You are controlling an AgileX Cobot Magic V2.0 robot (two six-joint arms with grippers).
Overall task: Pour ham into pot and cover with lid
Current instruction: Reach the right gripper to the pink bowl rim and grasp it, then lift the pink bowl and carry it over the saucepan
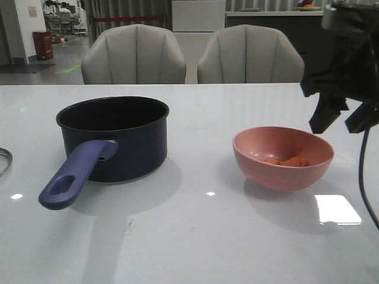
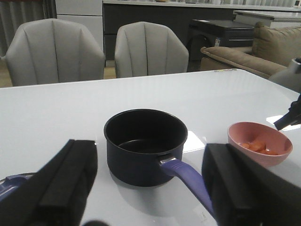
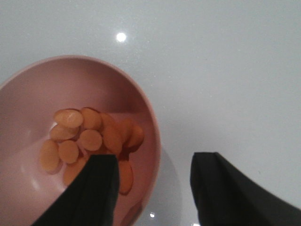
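Observation:
The dark navy pot (image 1: 112,139) stands left of centre, empty, its purple-blue handle (image 1: 74,177) pointing toward the front. Right of it is a pink bowl (image 1: 283,157) holding pale-orange ham (image 1: 287,161) pieces. My right gripper (image 1: 343,121) hangs open above the bowl's right side. In the right wrist view the bowl's rim (image 3: 153,127) lies between the open fingers of the right gripper (image 3: 155,183), over the ham (image 3: 89,139), touching nothing. My left gripper (image 2: 153,188) is open and empty, facing the pot (image 2: 145,143). A sliver of the lid's steel rim (image 1: 5,158) shows at the far left.
Two grey chairs (image 1: 133,56) stand behind the table's far edge. The right arm's black cable (image 1: 364,177) hangs down at the right side. Bare white tabletop (image 1: 201,236) lies in front of the pot and bowl.

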